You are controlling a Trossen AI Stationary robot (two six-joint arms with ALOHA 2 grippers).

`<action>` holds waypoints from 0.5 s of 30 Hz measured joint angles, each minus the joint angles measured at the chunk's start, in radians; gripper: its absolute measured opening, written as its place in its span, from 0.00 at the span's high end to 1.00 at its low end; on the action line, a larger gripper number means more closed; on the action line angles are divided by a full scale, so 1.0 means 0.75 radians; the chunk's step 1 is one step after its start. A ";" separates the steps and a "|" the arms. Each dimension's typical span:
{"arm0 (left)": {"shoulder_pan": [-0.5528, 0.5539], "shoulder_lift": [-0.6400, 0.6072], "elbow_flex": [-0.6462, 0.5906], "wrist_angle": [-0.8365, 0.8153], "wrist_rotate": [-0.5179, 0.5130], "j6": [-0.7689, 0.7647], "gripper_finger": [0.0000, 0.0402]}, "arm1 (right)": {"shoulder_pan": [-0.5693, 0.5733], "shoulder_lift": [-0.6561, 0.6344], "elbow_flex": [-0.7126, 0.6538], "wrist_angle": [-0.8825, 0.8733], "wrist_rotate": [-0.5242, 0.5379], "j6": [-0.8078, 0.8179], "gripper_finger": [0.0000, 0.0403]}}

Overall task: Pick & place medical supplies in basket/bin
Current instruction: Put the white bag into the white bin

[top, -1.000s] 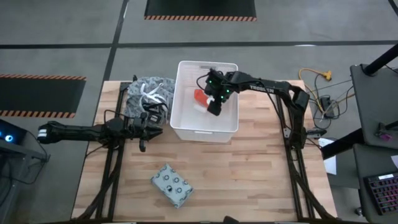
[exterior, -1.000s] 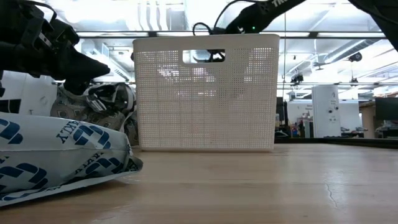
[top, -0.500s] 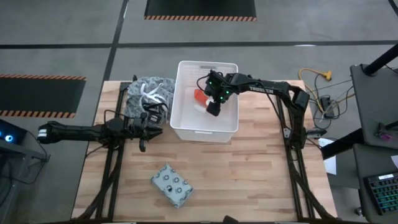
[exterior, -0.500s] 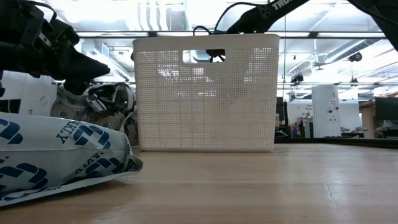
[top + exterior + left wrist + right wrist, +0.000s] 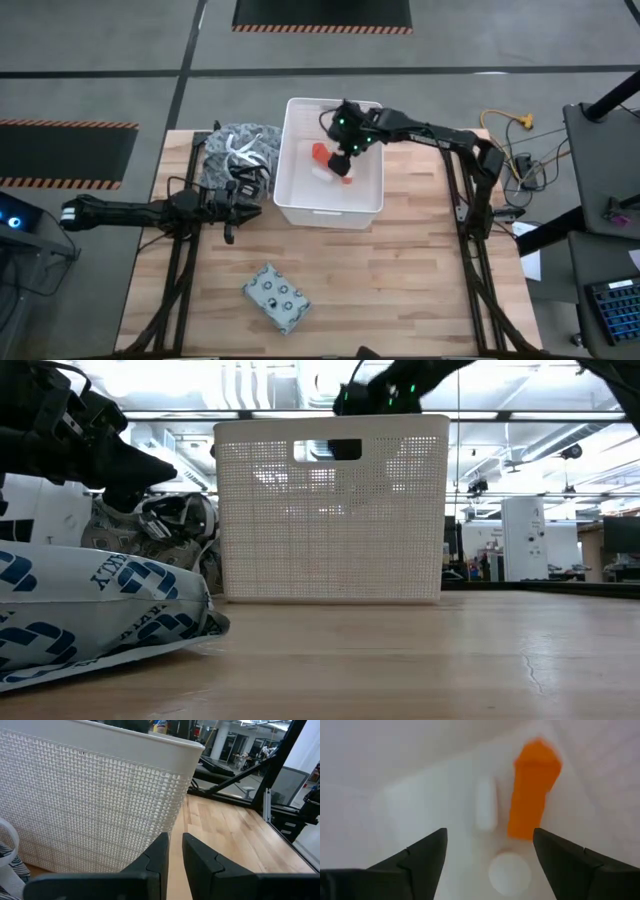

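So the wooden table [image 5: 400, 290] carries everything, and the biggest thing on it is the white ribbed bin [image 5: 300, 205], sitting at the middle of the far edge with its handle slot facing the low camera.

Next in size are the two arms. The right arm reaches in from the right side, and the right gripper [image 5: 345, 160] hangs over the inside of the bin with nothing in it. From its wrist camera the right gripper [image 5: 490, 852] has its fingers spread wide, and the bin floor shows between them. The left arm lies low along the left side of the table. The left gripper [image 5: 250, 211] is parked just beside the bin's left wall, near its front corner. Its wrist view shows the two fingers nearly together with only a thin gap and nothing between them.

A grey patterned cloth bundle [image 5: 232, 150] with white straps sits at the far left corner, right beside the bin.

The grey-blue packet [image 5: 276, 299] with dots lies toward the near edge, left of centre, well apart from the bin.

Inside the bin are the small ones: the orange bottle [image 5: 534, 790] lying on its side, the tiny white cylinder [image 5: 485, 805] just beside it, and the white round cap [image 5: 509, 872] near both.
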 joint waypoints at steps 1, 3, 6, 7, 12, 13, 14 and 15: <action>0.000 0.000 0.000 0.000 0.000 0.000 0.91 | 0.005 -0.016 0.028 -0.001 0.001 0.004 0.31; 0.000 0.000 0.000 0.000 -0.001 0.000 0.91 | 0.021 -0.047 0.091 0.000 0.001 0.015 0.33; 0.000 0.000 0.000 0.000 0.000 0.000 0.91 | 0.072 -0.098 0.187 0.004 0.003 0.010 0.35; 0.000 0.000 0.000 0.000 -0.001 0.000 0.91 | 0.095 -0.113 0.219 0.006 0.003 -0.003 0.36; 0.000 0.000 0.000 0.000 0.000 0.000 0.91 | 0.245 -0.144 0.357 0.012 -0.001 -0.094 0.38; 0.000 0.000 0.000 0.000 -0.001 0.000 0.91 | 0.278 -0.142 0.375 0.010 -0.002 -0.107 0.38; 0.000 0.000 0.000 0.000 -0.001 0.000 0.91 | 0.317 -0.142 0.387 0.010 -0.002 -0.118 0.38; 0.000 0.000 0.000 0.000 0.000 0.000 0.91 | 0.352 -0.142 0.395 0.013 -0.002 -0.126 0.38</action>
